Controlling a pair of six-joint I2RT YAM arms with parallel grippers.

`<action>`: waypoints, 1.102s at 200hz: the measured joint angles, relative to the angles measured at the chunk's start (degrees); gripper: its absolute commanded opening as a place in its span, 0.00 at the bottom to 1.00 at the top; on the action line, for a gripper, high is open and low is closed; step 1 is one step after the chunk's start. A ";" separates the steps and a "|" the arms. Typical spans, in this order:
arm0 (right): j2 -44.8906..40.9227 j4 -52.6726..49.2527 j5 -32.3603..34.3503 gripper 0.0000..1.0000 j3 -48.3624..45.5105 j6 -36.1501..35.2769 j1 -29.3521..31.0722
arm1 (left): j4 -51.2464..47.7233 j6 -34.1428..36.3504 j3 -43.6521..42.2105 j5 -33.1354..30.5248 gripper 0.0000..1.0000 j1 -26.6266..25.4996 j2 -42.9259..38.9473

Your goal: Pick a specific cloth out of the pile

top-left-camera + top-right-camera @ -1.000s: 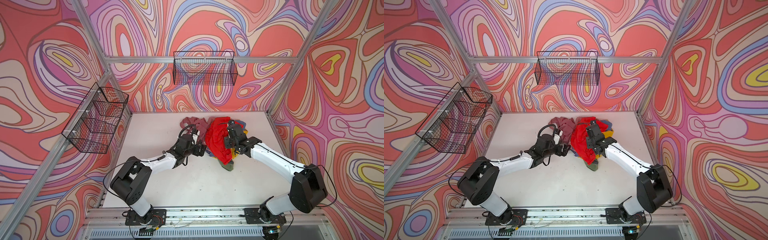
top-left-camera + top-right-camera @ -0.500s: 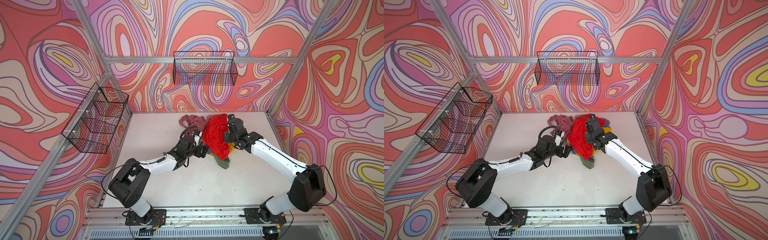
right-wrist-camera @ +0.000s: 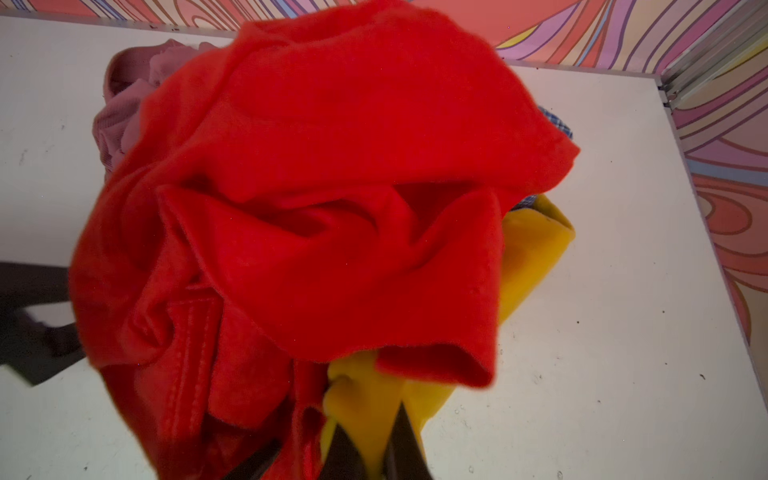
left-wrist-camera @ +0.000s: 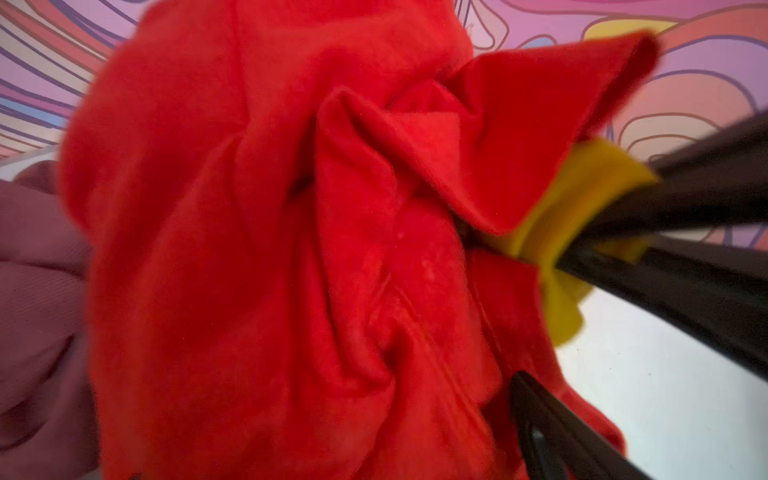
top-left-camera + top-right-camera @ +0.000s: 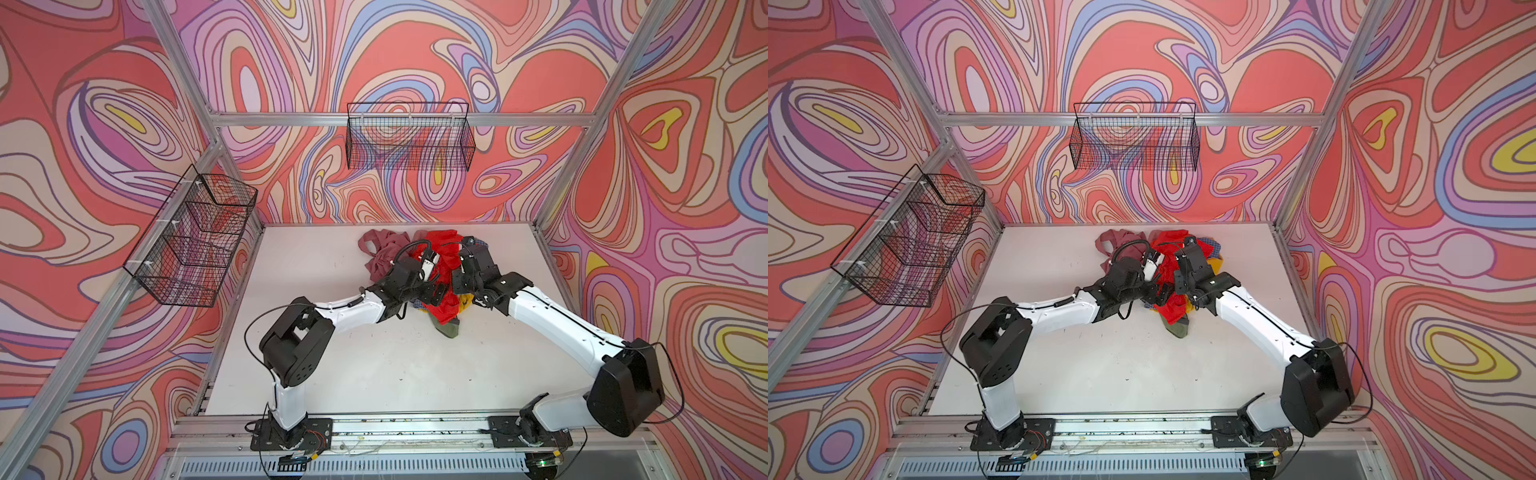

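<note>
The cloth (image 3: 528, 249) is mustard yellow, and a fold of it (image 3: 370, 399) is pinched in my shut right gripper (image 3: 370, 424). The bright red cloth (image 3: 332, 166) drapes over it and hides most of it. In both top views the pile (image 5: 440, 249) (image 5: 1167, 257) lies at the back middle of the table, with dusty pink (image 5: 380, 249), blue-checked (image 5: 482, 241) and olive green (image 5: 449, 328) fabric. My right gripper (image 5: 463, 289) is raised in it. My left gripper (image 5: 436, 289) stands open against the red cloth; one finger (image 4: 552, 436) shows, the other is hidden by fabric.
A black wire basket (image 5: 409, 141) hangs on the back wall and a second one (image 5: 195, 241) on the left wall. The white table (image 5: 374, 374) ends at aluminium frame posts and patterned walls. The two wrists are close together over the pile.
My right gripper has risen, pulling the yellow cloth up with the red cloth draped on it. The left gripper has moved closer to the red cloth.
</note>
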 measured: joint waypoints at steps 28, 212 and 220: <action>-2.25 -0.17 -0.98 0.00 -0.79 1.01 -0.07 | -8.44 0.09 10.71 -0.17 0.88 0.00 7.80; -14.23 -13.84 -2.38 0.00 12.83 -2.51 -5.16 | -26.64 -0.70 26.10 -6.75 0.71 -0.55 17.16; -14.23 -13.90 -1.97 0.00 14.10 -3.17 -5.18 | -26.69 -0.70 26.10 -6.58 0.71 -0.55 17.22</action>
